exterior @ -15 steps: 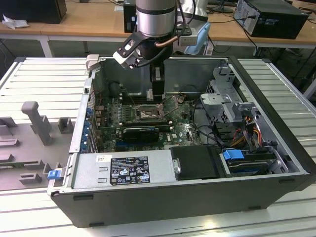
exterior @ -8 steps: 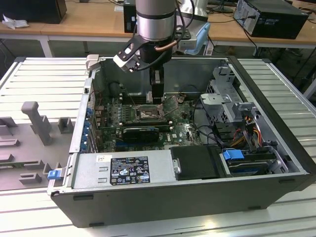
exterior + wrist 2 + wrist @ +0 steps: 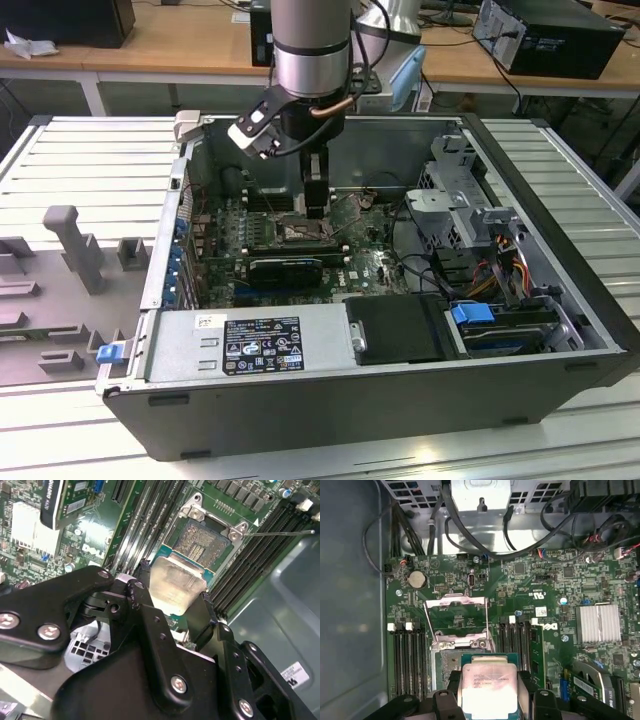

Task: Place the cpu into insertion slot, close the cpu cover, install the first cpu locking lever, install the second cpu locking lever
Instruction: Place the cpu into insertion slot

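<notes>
Clamped on the cpu [image 3: 488,690], the gripper [image 3: 175,582] presses its two matte black fingers [image 3: 150,615] against opposite edges of the chip. The cpu is a small flat square with a dull, pale silvery metal lid, slightly smudged. A thin green rim shows around it in the first wrist view. Being square, it has no long axis. It lies flat with the lid facing up toward the wrist cameras, and the faint lines of print on it run from one finger to the other.

The chip hangs at the edge of the insertion slot [image 3: 202,545] nearest the fingers and is not seated. In the second wrist view the slot's dark, finely grained contact field lies bare within its silvery edging, just beyond the chip. How high above the board the chip is held I cannot tell.

The cpu cover [image 3: 456,615], a thin bright metal frame with a square window, is swung open on the side of the slot away from the gripper. A thin wire rod [image 3: 282,532] stretches out beside the slot. Long black memory slots [image 3: 410,652] run parallel on either side, set in the glossy green motherboard [image 3: 530,580]. In the exterior view the arm [image 3: 312,50] reaches straight down into the open grey computer case [image 3: 560,330].
</notes>
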Tool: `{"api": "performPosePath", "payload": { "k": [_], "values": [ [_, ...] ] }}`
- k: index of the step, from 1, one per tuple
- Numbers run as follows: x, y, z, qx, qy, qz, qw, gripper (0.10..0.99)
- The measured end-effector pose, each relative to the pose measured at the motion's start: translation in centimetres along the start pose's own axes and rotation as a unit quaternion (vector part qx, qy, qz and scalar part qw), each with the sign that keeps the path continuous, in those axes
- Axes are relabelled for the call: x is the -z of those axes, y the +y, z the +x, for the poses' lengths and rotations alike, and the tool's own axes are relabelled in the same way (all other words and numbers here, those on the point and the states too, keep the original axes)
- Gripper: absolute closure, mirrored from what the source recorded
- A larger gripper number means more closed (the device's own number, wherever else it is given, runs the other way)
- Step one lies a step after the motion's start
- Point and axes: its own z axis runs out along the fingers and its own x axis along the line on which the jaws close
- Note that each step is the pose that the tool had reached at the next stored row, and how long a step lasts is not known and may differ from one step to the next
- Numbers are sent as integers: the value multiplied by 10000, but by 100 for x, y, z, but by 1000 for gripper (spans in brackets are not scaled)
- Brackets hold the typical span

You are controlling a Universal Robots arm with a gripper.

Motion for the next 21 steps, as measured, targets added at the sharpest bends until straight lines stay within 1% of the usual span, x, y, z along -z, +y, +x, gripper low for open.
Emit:
{"api": "performPosePath", "payload": {
  "k": [1,3,4,7,9,10,11,13,15,18,19,21],
  "values": [
    [-19,-4,2,18,1,1,10000,557],
    [-73,-13,8,172,19,3,9998,557],
    [-97,-18,13,208,22,3,9998,557],
    [-158,-31,22,213,23,3,9998,557],
    [-221,-59,37,242,24,4,9997,557],
    [-254,-73,53,258,26,3,9997,557],
    [-306,-85,91,264,26,4,9996,557],
    [-344,-92,115,267,27,4,9996,557],
    [-405,-113,151,275,27,4,9996,557],
    [-457,-145,185,279,27,4,9996,557],
    [-482,-156,209,280,27,4,9996,557],
    [-520,-165,233,280,28,4,9996,557]
  ]
}}
